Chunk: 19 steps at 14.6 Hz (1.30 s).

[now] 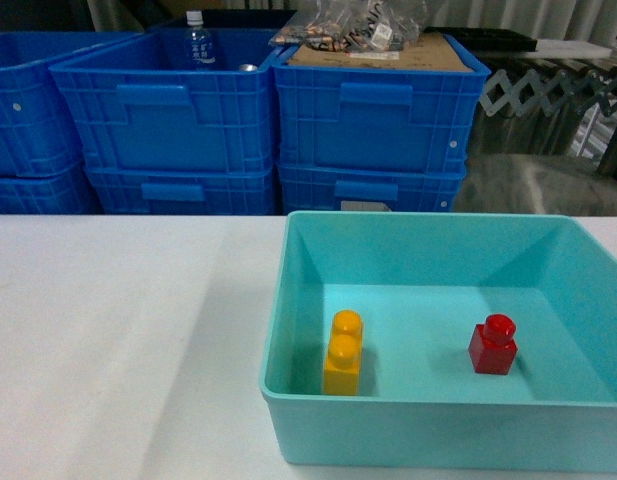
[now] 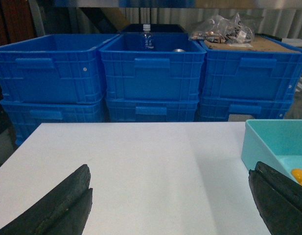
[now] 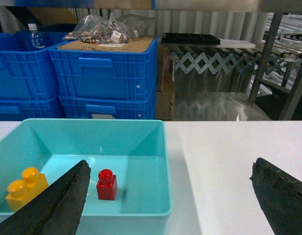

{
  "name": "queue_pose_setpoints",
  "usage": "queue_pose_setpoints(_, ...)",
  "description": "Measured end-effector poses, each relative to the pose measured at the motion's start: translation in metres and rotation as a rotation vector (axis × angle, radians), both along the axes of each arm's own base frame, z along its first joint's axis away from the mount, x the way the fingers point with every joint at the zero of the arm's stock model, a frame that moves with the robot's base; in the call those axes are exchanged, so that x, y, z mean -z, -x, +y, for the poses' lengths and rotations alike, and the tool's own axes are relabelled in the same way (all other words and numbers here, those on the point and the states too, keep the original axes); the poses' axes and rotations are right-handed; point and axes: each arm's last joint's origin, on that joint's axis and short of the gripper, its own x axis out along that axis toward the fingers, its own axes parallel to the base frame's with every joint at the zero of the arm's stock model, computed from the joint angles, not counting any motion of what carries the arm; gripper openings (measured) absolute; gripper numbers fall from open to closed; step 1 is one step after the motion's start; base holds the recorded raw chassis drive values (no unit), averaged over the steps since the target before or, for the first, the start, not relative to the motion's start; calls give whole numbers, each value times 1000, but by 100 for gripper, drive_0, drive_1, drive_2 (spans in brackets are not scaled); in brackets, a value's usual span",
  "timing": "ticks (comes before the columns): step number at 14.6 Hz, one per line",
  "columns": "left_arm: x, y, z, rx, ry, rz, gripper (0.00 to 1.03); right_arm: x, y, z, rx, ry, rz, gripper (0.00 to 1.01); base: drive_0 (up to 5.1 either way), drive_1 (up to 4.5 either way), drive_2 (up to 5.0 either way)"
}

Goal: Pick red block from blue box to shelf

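- Red and glossy, the red block [image 1: 493, 344] stands upright on the floor of the blue box [image 1: 428, 422], stud up, in the right half of the box as the head camera sees it.
- A yellow brick [image 1: 343, 353] with two studs stands in the left half of the same box, well apart from the red block and close to the near wall.
- The blue box sits on the white bench [image 1: 118, 340], at its right part in the head view.
- The left tool [image 2: 170, 203] is wide open: its two dark fingers [image 2: 58, 205] show at the lower corners of the left wrist view, over bare bench, with the box's corner just beside the right-hand finger.
- The right tool [image 3: 173, 200] is also spread wide and holds nothing; its left finger [image 3: 53, 203] overlaps the box in the right wrist view, with the red block just to the right of that finger, and the other finger is over the bench.
- Neither tool touches the block.
- Behind the bench stand stacked dark blue crates [image 1: 368, 110]; one holds a water bottle [image 1: 196, 42], another is topped with cardboard and plastic bags [image 1: 363, 25].
- Metal rack posts [image 3: 268, 54] show at the far right of the right wrist view.
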Motion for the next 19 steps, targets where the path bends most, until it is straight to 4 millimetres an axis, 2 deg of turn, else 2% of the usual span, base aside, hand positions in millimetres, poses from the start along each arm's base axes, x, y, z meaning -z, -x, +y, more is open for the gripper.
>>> queue_pose_setpoints(19,0,0,0,0,0,0,98,0,0,0,0,0,0,98,0,0,0)
